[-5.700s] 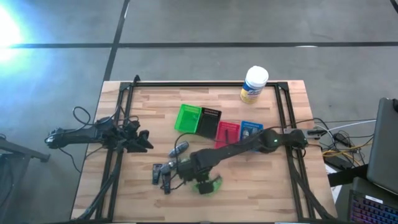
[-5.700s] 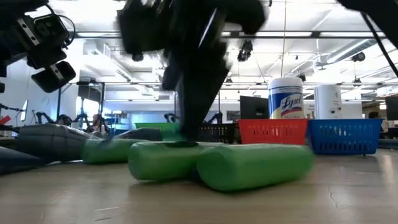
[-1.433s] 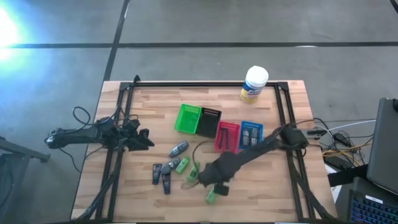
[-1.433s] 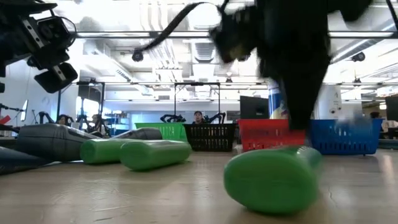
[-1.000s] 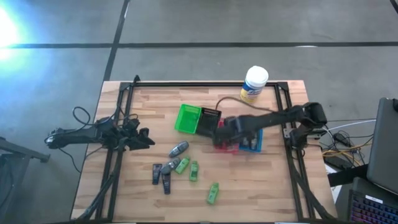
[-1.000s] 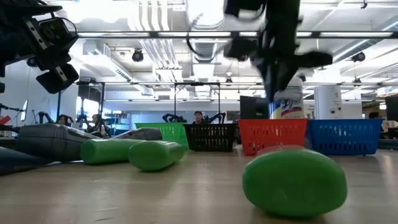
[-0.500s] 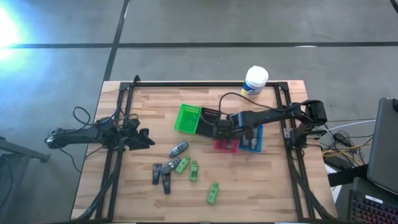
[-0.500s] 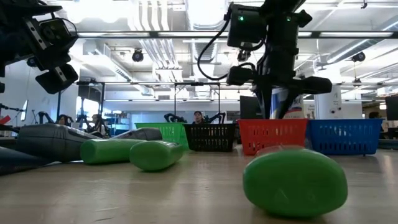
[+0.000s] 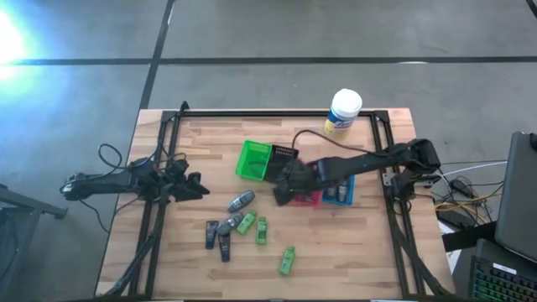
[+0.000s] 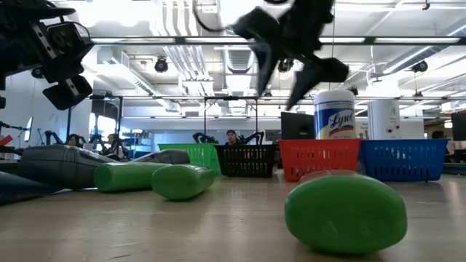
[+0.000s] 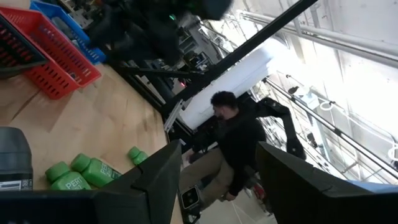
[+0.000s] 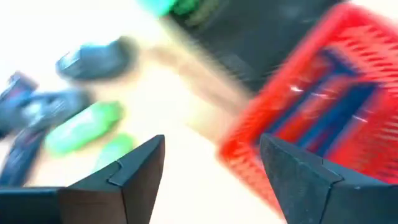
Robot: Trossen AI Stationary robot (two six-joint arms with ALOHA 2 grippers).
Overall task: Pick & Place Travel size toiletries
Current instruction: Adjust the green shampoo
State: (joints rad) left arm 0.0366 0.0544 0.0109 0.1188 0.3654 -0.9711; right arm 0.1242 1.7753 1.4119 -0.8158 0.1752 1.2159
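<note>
The right gripper point(image 9: 283, 191), fingers spread wide and empty, hangs beside the red bin point(image 9: 307, 183) mid-table. Left to right, the grey tubes point(image 9: 217, 231) and green packets point(image 9: 288, 259) lie toward the table's point(image 9: 352, 252) near edge; it should descend squarely over one, avoiding neighbours. The left gripper point(image 9: 195, 188) waits open at the left edge.

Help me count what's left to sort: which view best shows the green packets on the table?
The high view: all three green packets lie separate and unblocked. The low view shows them huge and overlapping; the right wrist view catches only some.
</note>
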